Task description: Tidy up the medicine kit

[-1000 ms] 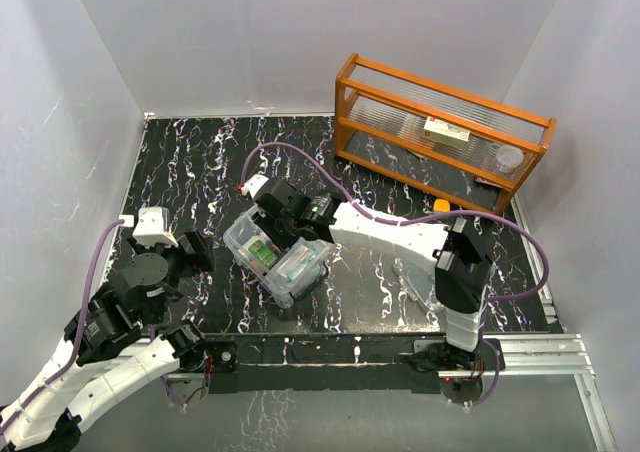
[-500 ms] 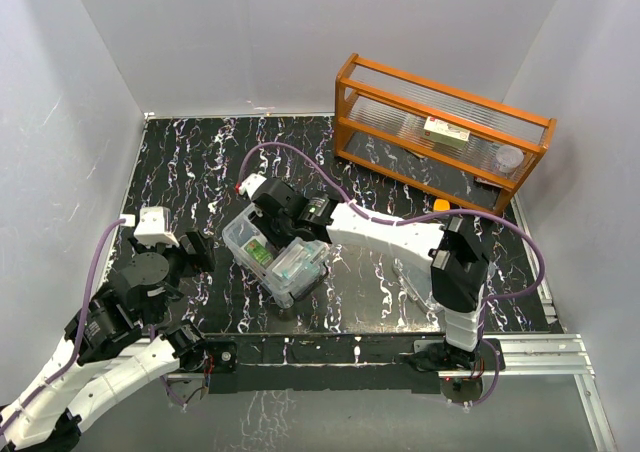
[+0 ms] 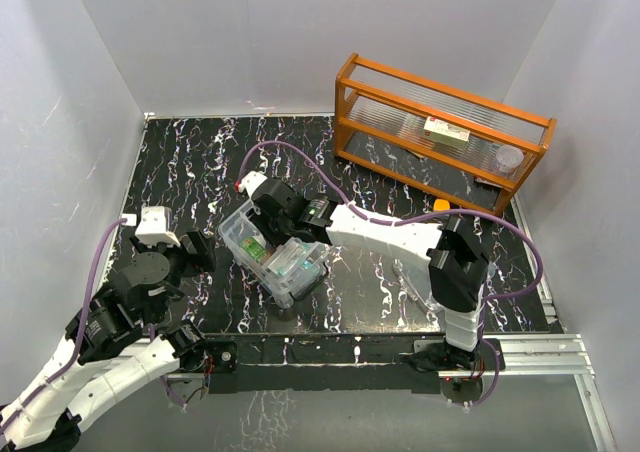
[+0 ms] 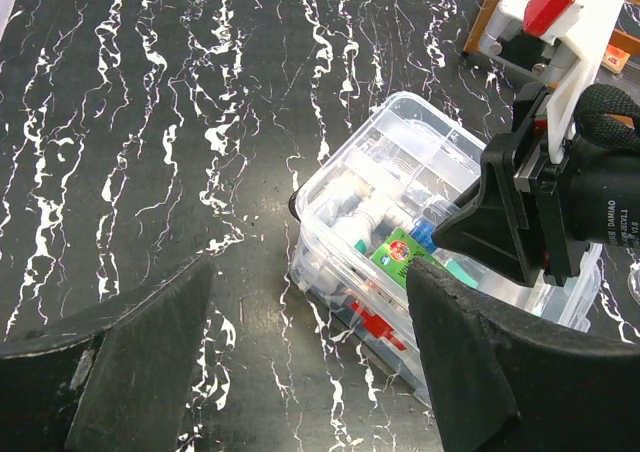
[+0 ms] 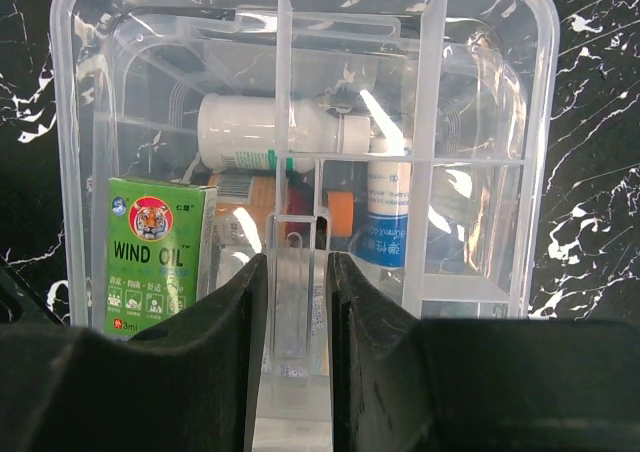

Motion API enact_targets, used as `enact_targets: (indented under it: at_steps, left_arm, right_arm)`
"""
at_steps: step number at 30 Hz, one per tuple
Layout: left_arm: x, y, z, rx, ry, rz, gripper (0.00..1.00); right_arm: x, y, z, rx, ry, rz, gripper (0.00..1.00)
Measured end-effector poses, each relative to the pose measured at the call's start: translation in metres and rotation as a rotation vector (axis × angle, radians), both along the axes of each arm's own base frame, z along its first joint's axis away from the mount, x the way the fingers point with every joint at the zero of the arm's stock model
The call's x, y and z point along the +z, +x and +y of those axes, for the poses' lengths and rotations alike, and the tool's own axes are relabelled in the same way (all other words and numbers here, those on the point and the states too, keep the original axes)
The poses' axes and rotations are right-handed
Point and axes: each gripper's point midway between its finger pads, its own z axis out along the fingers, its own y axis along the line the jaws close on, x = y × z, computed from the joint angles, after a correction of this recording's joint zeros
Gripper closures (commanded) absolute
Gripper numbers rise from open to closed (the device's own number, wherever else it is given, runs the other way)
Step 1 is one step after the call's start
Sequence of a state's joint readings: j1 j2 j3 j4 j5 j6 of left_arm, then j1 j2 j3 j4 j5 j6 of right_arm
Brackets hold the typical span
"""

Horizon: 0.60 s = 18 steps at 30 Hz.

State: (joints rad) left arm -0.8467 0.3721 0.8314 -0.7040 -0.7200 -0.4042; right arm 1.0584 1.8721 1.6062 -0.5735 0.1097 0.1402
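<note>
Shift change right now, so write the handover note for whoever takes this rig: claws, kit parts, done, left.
Left claw: open, empty, hovering beside the medicine kit.
Right claw: shut on the centre tab of the divided tray, which sits in the open kit.
Done: Wind Oil box and white bottle are inside.
Left: release the tray, then fit the lid, apparently the clear piece on the table under the right arm.

Marbled table (image 3: 200, 162) carries medicine kit (image 3: 272, 257) and orange rack (image 3: 440, 132).

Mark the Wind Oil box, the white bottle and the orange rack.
Wind Oil box (image 5: 150, 257): right wrist view, green front face.
white bottle (image 5: 250, 132): right wrist view, body.
orange rack (image 3: 345, 112): top view, left end.
</note>
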Motion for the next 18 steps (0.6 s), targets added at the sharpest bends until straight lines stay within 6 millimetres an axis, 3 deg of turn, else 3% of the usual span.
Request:
enact_targets:
  at_steps: [13, 18]
  left_arm:
    - [-0.03, 0.003, -0.017, -0.04, -0.001, 0.062, 0.23]
    - [-0.034, 0.005, -0.023, -0.05, -0.007, 0.072, 0.23]
  right_arm:
    - [0.0, -0.002, -0.003, -0.061, 0.032, 0.027, 0.89]
    - [-0.008, -0.009, -0.009, -0.073, 0.013, 0.062, 0.89]
